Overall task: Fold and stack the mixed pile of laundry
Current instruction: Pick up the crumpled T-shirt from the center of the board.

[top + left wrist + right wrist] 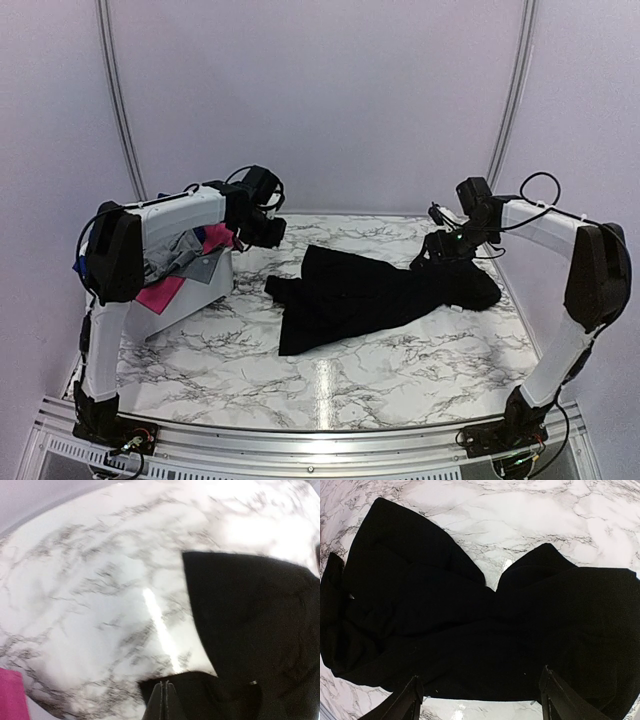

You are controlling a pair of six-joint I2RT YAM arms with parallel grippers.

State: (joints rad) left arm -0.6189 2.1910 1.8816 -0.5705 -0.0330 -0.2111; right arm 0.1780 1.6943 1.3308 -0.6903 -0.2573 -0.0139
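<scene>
Over at the left edge of the marble table (220, 350), one white basket (205, 285) held the rest of the pile: one grey shirt (180, 255), pink cloth (160, 293) and a bit of blue (79, 268). Next came the left gripper (164, 692), fingers pressed together with nothing visibly pinched, poised by the left corner of the single black garment (380, 290), which lay spread at the table's centre. Furthest right, the right gripper (482, 700) stood wide open over the garment's right end, holding nothing. The step in hand looked like laying out this first garment for folding. Next, each gripper would need to pinch an edge. No stack had been started.
</scene>
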